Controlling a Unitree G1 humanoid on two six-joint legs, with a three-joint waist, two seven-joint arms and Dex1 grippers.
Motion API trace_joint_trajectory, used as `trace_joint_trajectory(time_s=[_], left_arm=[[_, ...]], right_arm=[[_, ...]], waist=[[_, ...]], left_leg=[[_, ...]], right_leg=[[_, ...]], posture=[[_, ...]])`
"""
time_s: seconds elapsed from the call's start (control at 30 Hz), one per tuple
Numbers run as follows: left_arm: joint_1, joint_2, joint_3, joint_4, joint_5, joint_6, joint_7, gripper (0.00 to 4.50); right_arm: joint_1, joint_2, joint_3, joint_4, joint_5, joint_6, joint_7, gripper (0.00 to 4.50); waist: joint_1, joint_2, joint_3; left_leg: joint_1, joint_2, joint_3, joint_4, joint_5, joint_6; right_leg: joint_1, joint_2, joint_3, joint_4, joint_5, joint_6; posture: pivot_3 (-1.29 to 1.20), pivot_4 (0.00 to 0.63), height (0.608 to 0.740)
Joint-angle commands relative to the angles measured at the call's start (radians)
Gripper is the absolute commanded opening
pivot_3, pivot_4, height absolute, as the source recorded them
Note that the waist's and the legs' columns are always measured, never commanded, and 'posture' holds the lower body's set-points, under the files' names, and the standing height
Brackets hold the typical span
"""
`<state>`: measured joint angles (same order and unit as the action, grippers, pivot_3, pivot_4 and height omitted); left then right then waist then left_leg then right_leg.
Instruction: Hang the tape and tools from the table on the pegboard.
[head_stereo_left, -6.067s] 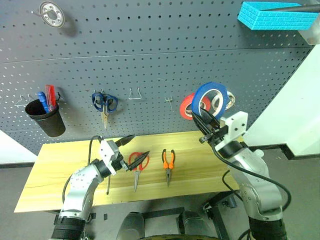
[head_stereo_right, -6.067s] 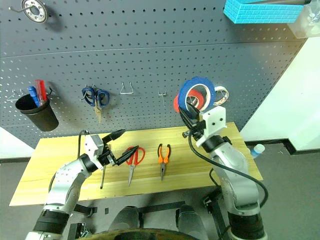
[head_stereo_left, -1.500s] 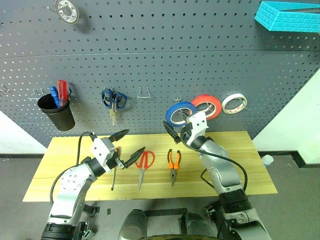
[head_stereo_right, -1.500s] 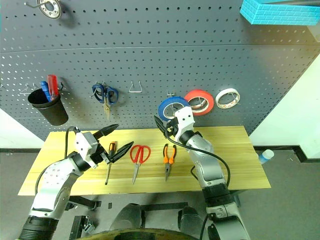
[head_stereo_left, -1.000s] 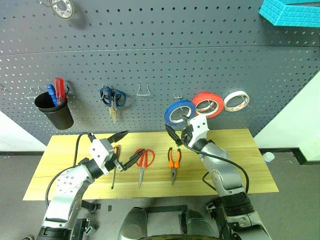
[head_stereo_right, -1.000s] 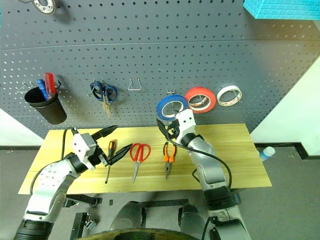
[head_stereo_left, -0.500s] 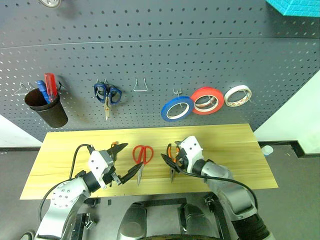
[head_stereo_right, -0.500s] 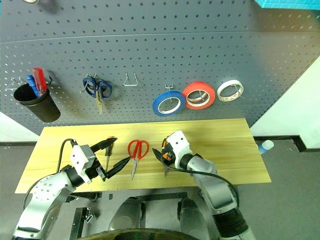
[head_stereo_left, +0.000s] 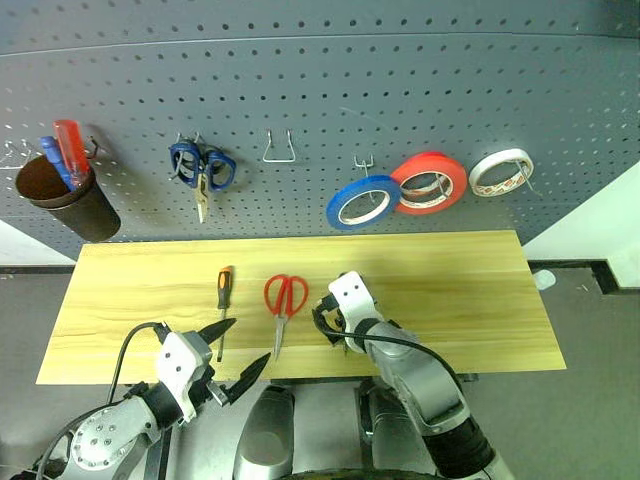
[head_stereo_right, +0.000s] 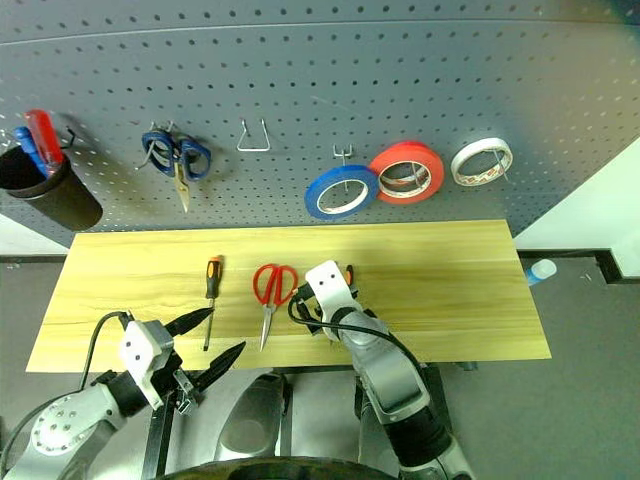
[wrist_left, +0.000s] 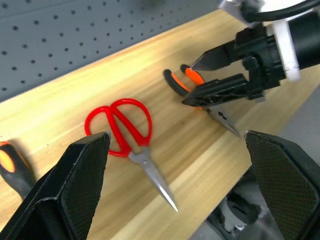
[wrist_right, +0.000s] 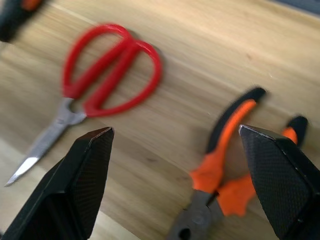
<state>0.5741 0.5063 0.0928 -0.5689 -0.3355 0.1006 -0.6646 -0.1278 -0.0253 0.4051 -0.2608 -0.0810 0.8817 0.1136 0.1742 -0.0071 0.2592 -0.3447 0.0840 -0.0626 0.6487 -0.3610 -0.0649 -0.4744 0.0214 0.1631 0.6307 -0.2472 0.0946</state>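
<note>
Hung, centre frame: blue tape on pegboard. On table, lower centre: red-handled scissors, screwdriver, pliers. Left gripper, right gripper: spread wide, empty.

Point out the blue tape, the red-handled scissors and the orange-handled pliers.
blue tape (head_stereo_left: 362, 202), left eye view, on the roll's blue band.
red-handled scissors (wrist_left: 120, 122), left wrist view, on the handle loops.
orange-handled pliers (wrist_right: 220, 150), right wrist view, on one orange handle.

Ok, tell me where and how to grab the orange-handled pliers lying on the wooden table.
Grip the orange-handled pliers across both handles just behind the pivot, coming down from above. They lie flat on the light wooden table, and the handles spread further back. The open right gripper is already poised over that spot.
</note>
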Motion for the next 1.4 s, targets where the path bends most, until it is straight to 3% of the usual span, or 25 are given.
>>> trace_joint_trajectory(time_s=[0.03,0.17,0.47,1.4], left_arm=[[0.042,-0.004,0.000,-0.046,0.002,-0.005,0.007,4.50],[0.053,-0.001,0.005,-0.048,-0.001,-0.006,0.004,4.50],[0.038,0.004,0.000,-0.065,-0.003,0.014,0.010,4.50],[0.100,0.006,-0.009,-0.128,-0.002,0.037,0.008,4.50]], right_arm=[[-0.004,0.027,0.000,-0.042,-0.035,0.038,-0.053,4.17],[-0.001,0.046,-0.020,-0.068,-0.060,0.089,-0.105,4.17],[-0.010,0.062,-0.058,-0.050,-0.090,0.058,-0.164,4.17],[-0.055,0.090,-0.049,-0.009,-0.094,0.184,-0.135,4.17]], waist=[[0.000,0.000,0.007],[0.001,-0.001,0.016],[0.000,-0.001,0.023],[-0.001,0.000,0.043]], left_leg=[[-0.001,0.000,0.000,0.000,0.000,-0.001],[-0.010,0.000,-0.001,0.001,0.002,-0.003],[-0.010,0.000,-0.001,0.001,0.002,-0.003],[-0.011,0.000,-0.001,0.001,0.002,-0.003]], right_leg=[[-0.001,0.000,0.000,0.000,0.000,0.000],[-0.009,0.000,-0.001,0.000,0.000,0.000],[-0.009,0.000,-0.001,0.000,0.000,0.000],[-0.010,0.000,-0.001,0.000,0.000,0.000]], posture=[[0.44,0.302,0.740],[0.44,0.307,0.740],[0.45,0.317,0.740],[0.45,0.342,0.740]])
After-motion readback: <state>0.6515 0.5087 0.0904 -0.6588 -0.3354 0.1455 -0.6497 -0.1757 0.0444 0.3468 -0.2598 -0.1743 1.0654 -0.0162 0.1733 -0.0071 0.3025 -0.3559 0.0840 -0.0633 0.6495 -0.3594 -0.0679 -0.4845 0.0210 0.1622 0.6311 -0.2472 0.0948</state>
